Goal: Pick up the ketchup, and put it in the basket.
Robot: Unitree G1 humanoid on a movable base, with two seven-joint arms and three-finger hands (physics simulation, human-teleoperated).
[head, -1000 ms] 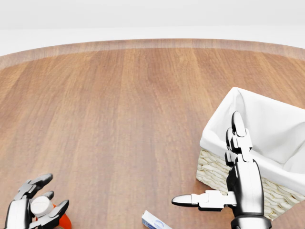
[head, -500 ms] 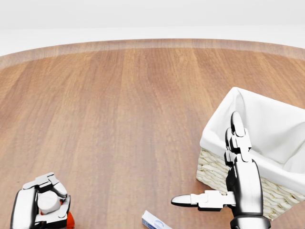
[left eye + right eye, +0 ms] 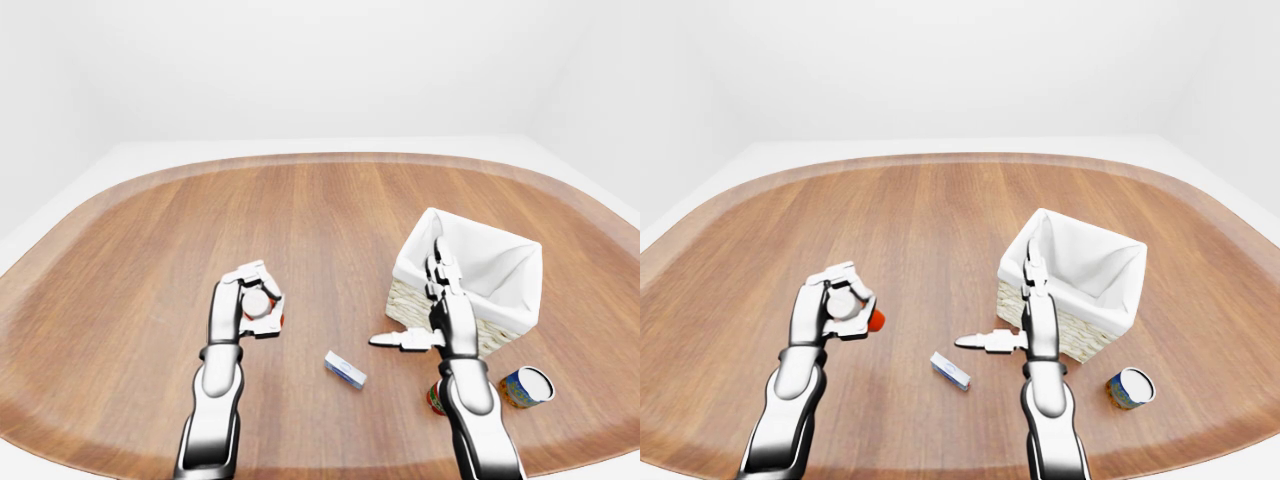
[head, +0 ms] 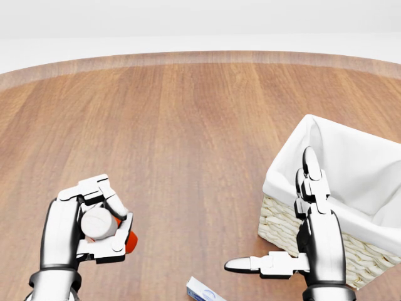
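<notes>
The head view took in only the far part of the wooden table (image 4: 188,125), so it cropped the small blue-and-white box (image 4: 203,290) at its bottom edge. The two eye views showed that box whole, lying flat between the arms, and also a tin can (image 3: 1130,387) tipped on its side near the table's lower right, apart from the basket (image 3: 480,262). The left-eye view alone showed a second, reddish can (image 3: 436,396) half hidden behind the right forearm.

Compared with a second earlier, the left hand (image 4: 88,219) had risen from the bottom-left corner of the head view and carried the ketchup (image 4: 103,226) up with it; then its fingers were spread around the bottle, now they were clamped on it. The right hand (image 4: 301,238) had not shifted: it stood just beside the basket's near wall, fingers straight and apart, thumb pointing left.

The ketchup was a red bottle with a round white cap facing the camera, mostly covered by the fingers, held well to the left of the white-lined wicker basket.
</notes>
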